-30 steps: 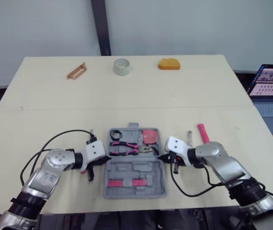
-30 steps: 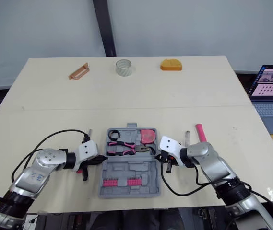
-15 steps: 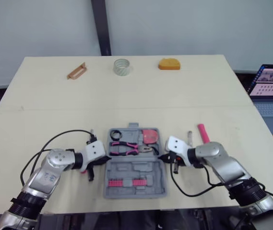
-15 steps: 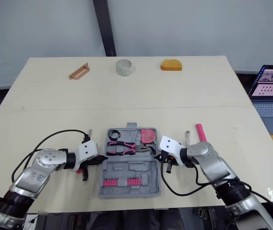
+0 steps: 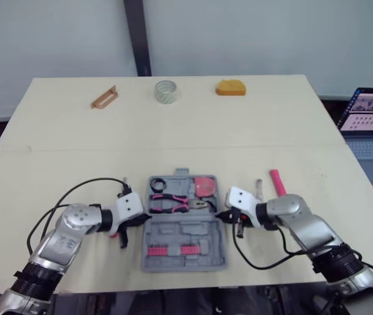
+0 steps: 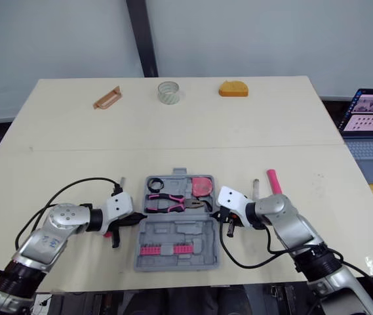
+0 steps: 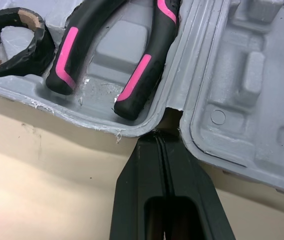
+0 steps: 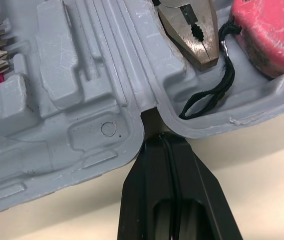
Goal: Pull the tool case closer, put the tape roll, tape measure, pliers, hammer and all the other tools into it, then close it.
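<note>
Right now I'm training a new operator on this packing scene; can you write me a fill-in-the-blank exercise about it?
The gray tool case lies ___ on the table.
The pliers lie ___ the case.
The pink-handled hammer lies on the table, on the case's ___ side.
The left gripper and the right gripper both have fingers ___.
Missing words: open; inside; right; shut.

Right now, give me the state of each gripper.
Left gripper: fingers shut, empty, tips at the case hinge notch.
Right gripper: fingers shut, empty, tips at the opposite hinge notch.
</note>
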`<state>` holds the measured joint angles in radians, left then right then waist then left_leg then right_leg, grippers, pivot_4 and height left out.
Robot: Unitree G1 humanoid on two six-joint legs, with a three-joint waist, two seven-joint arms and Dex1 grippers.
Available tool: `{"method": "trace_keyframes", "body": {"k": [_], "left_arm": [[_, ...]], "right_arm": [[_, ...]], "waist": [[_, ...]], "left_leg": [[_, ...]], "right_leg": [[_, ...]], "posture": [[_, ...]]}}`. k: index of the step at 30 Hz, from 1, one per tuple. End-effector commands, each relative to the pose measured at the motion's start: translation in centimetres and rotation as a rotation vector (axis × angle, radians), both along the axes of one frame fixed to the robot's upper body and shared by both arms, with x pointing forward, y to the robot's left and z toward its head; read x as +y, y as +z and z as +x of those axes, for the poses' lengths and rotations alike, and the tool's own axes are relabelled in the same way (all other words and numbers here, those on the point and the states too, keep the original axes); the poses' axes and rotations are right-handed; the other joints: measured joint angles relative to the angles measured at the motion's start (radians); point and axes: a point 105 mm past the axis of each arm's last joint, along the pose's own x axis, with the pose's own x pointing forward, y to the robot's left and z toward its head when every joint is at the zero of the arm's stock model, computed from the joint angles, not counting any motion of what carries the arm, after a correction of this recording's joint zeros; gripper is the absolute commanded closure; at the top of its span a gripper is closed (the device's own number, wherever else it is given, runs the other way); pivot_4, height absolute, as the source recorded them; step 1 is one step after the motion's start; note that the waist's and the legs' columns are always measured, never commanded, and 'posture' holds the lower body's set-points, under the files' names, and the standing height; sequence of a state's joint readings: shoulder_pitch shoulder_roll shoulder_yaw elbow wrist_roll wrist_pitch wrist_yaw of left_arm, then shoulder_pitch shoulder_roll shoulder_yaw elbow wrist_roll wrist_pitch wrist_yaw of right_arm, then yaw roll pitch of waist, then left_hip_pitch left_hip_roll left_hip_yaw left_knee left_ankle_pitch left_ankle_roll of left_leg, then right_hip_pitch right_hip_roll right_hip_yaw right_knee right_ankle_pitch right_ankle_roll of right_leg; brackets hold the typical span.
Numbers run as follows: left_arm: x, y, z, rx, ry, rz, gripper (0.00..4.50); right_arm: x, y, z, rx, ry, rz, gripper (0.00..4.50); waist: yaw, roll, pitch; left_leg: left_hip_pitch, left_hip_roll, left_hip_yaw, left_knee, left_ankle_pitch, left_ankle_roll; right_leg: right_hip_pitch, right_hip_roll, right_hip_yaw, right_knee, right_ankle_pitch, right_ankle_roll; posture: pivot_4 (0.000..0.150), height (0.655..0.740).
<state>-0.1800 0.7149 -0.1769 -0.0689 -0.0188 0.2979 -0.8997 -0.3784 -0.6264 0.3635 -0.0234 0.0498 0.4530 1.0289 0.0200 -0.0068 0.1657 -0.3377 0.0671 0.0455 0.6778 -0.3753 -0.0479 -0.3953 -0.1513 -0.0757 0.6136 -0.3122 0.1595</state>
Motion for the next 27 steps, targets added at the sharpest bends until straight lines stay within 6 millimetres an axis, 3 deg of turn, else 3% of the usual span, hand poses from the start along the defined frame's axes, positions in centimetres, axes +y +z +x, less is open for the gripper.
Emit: {"method": "trace_keyframes", "body": {"k": [1,5,8,10,12,13,15,20,22,27], "left_arm": [[1.3,0.3,-0.2,-0.008,0.017,0.022,4.5],[2.1,1.5,-0.1,-0.021,0.046,-0.004,4.5],[2.7,3.7,-0.2,-0.028,0.086,-0.102,4.5],[3.9,5.5,-0.5,-0.033,0.137,-0.178,4.5],[5.3,6.4,-0.8,-0.029,0.182,-0.207,3.98],[6.9,6.9,-1.1,-0.025,0.233,-0.222,3.71],[9.9,7.8,-1.7,-0.039,0.334,-0.244,2.7],[16.9,7.7,-4.2,-0.059,0.596,-0.261,0.1],[19.6,7.4,-5.0,-0.083,0.701,-0.269,0.0],[23.4,6.2,-6.5,-0.127,0.864,-0.305,0.0]], "right_arm": [[-1.4,0.4,0.3,-0.016,-0.02,0.0,4.48],[-1.9,1.4,0.4,-0.021,-0.037,0.052,4.48],[-2.6,3.9,0.4,-0.022,-0.078,0.188,4.48],[-4.1,5.5,-0.2,0.002,-0.109,0.268,4.48],[-5.6,6.5,-0.5,0.022,-0.147,0.313,4.5],[-7.5,7.1,-0.4,0.027,-0.216,0.337,4.25],[-11.4,7.9,-0.4,0.026,-0.341,0.369,3.59],[-20.1,8.5,-0.7,-0.04,-0.639,0.394,1.07],[-22.9,8.1,-1.1,-0.064,-0.742,0.379,0.06],[-26.1,6.5,-1.8,-0.096,-0.884,0.379,0.02]], "waist": [[0.0,0.0,0.0],[0.0,0.0,0.0],[0.0,0.001,0.002],[0.0,0.001,0.005],[0.001,0.002,0.006],[0.001,0.002,0.006],[0.001,0.001,0.006],[-0.002,0.001,0.006],[-0.008,0.001,0.007],[-0.025,0.001,0.007]], "left_leg": [[0.0,0.0,0.0,0.0,0.0,0.0],[0.0,0.0,0.0,0.0,0.0,0.0],[0.0,0.0,0.0,0.0,0.0,0.0],[-0.001,0.0,0.0,0.0,0.0,0.0],[-0.002,0.0,0.0,0.0,-0.001,0.001],[-0.001,0.0,0.0,0.0,-0.001,0.001],[-0.002,0.0,0.0,0.0,-0.001,0.001],[-0.001,0.0,0.002,0.001,-0.003,0.002],[0.0,0.0,0.002,0.0,-0.003,0.002],[0.0,0.0,0.002,0.0,-0.004,0.002]], "right_leg": [[0.0,0.0,0.0,0.0,0.0,0.0],[0.0,0.0,0.0,-0.001,0.0,0.0],[0.0,0.0,0.0,-0.001,0.0,0.0],[0.0,0.0,0.0,0.0,0.0,0.0],[0.0,0.0,0.0,-0.001,0.0,0.0],[0.0,0.0,0.0,-0.001,0.0,0.0],[0.0,0.0,0.0,-0.002,0.0,0.0],[0.0,0.0,0.0,-0.003,0.0,0.0],[0.0,0.0,0.0,-0.003,0.0,0.0],[0.0,0.0,0.0,-0.003,0.0,0.0]], "posture": [[0.15,0.74],[0.15,0.74],[0.15,0.74],[0.15,0.74],[0.15,0.74],[0.15,0.74],[0.15,0.74],[0.15,0.74],[0.15,0.74],[0.15,0.74]]}}
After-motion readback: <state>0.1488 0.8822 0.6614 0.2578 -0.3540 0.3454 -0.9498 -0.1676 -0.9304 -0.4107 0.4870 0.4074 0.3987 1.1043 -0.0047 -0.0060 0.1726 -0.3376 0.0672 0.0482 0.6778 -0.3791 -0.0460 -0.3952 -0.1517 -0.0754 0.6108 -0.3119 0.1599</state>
